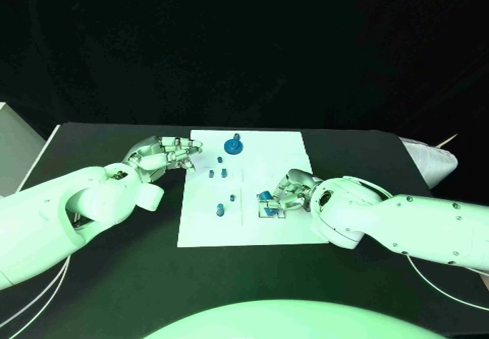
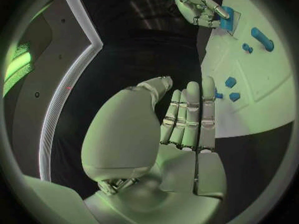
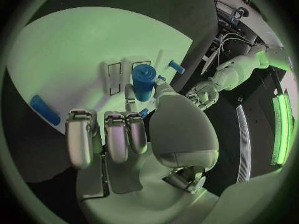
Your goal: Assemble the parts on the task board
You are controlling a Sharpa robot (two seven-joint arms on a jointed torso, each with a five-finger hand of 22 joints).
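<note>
Head view: the black table (image 1: 112, 282) carries the white task board (image 1: 275, 152) at its middle. At the board's left edge the left hand (image 1: 163, 155) hovers, fingers apart and holding nothing. At the right edge the right hand (image 1: 288, 192) grips an upright blue cylinder part (image 3: 143, 81) near outlined slots. Smaller blue parts (image 1: 220, 209) lie along the board's middle, a round one (image 1: 234, 146) near its far edge. If the cylinder tilts, it may jam or slip at its slot.
</note>
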